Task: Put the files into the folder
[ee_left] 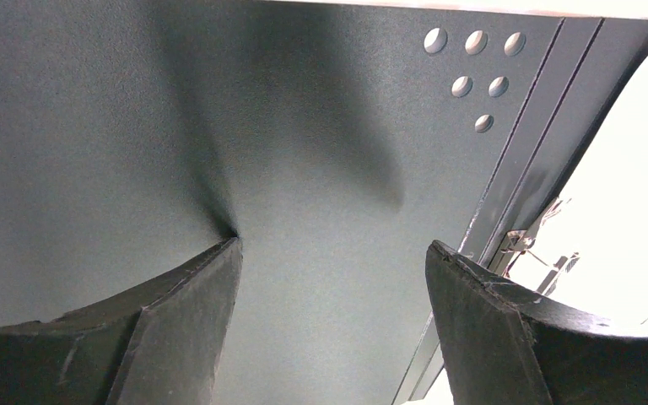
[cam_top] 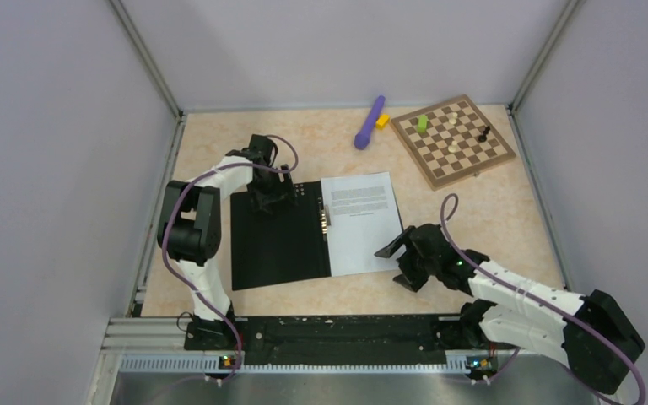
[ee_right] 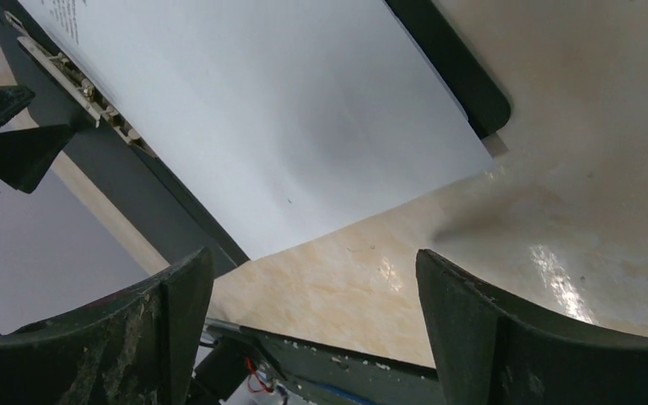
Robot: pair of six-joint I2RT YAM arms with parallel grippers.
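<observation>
We are finding the folder (cam_top: 278, 245) lying open on the table (cam_top: 472, 219), its black inner faces turned up. The files (cam_top: 361, 224) are resting inside it, covering the right inner face just beside the metal clip (cam_top: 325, 218) at the spine. In the right wrist view, the sheets' near right corner is projecting slightly past the folder's rounded corner onto the table. The left inner face is carrying nothing but the left gripper (cam_top: 272, 202), which is hovering over its far part with jaws spread and gripping nothing. The right gripper (cam_top: 394, 268) is sitting just beside the near right corner of the files, likewise released, with only bare table between its jaws. At the far right, a chessboard (cam_top: 453, 140) is holding a few pieces. A purple object (cam_top: 369, 122) and a yellow block (cam_top: 382, 121) are lying to its left.
</observation>
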